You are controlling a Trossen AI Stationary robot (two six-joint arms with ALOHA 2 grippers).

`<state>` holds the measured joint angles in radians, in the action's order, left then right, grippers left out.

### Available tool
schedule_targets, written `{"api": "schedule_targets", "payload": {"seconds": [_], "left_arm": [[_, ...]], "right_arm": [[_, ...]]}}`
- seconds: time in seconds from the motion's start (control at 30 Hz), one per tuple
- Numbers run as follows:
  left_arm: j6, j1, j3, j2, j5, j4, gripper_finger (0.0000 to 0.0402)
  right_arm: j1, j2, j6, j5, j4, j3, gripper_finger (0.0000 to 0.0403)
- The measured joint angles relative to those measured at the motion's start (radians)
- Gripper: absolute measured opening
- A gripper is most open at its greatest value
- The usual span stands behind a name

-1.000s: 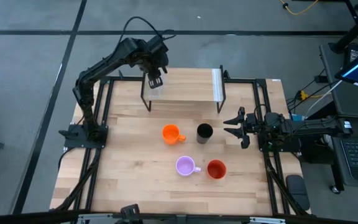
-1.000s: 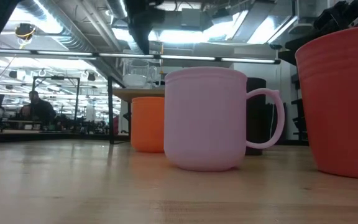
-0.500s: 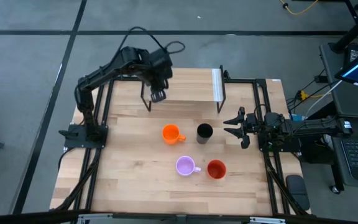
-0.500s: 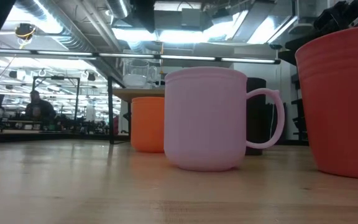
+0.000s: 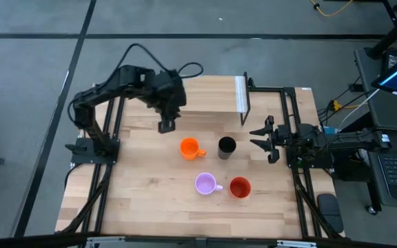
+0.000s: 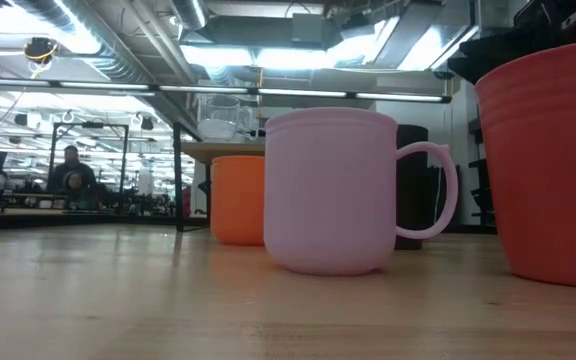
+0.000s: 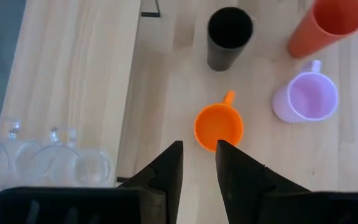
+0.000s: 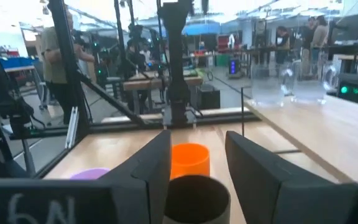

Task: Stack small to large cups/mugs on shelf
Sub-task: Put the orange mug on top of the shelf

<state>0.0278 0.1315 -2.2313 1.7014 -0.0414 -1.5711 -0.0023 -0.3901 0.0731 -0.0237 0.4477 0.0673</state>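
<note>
The shelf (image 5: 209,96) stands at the table's far side. Two clear glass cups (image 7: 48,163) stand side by side on its left end and also show in the low view (image 6: 223,115). The orange mug (image 5: 190,148), black cup (image 5: 227,146), lilac mug (image 5: 205,184) and red-orange cup (image 5: 240,187) stand upright on the table. My left gripper (image 5: 165,126) hovers just in front of the shelf's left end, pointing down, open by a narrow gap and empty, with the orange mug (image 7: 219,126) just beyond its fingertips. My right gripper (image 5: 259,136) is open and empty, right of the black cup (image 8: 194,198).
Black frame rails (image 5: 291,110) run along the table's left and right sides. Bare tabletop (image 5: 143,193) lies left of the mugs and toward the near edge. A person (image 6: 71,170) is in the room far behind the table.
My left gripper has moved off the shelf's left end toward the table's near edge and up, ending in front of the shelf near the orange mug. The glass cups have stayed on the shelf.
</note>
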Motion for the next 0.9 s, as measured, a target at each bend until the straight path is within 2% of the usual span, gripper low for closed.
{"api": "schedule_targets", "payload": {"seconds": [0.17,0.33,0.63,0.9], "left_arm": [[-0.032,-0.043,0.107,-0.092,-0.072,0.030,0.0089],[-0.052,-0.047,0.339,-0.200,-0.078,0.179,0.0089],[-0.127,-0.042,0.815,-0.464,-0.054,0.450,0.0089],[-0.176,-0.060,1.132,-0.681,-0.045,0.718,0.0089]], "right_arm": [[0.000,-0.001,0.065,0.000,0.001,0.000,0.0154],[0.000,-0.004,0.079,-0.001,-0.022,0.032,0.0154],[0.000,-0.079,0.051,0.000,-0.283,0.235,0.0154],[0.000,-0.275,0.066,-0.001,-0.440,0.448,0.0154]]}}
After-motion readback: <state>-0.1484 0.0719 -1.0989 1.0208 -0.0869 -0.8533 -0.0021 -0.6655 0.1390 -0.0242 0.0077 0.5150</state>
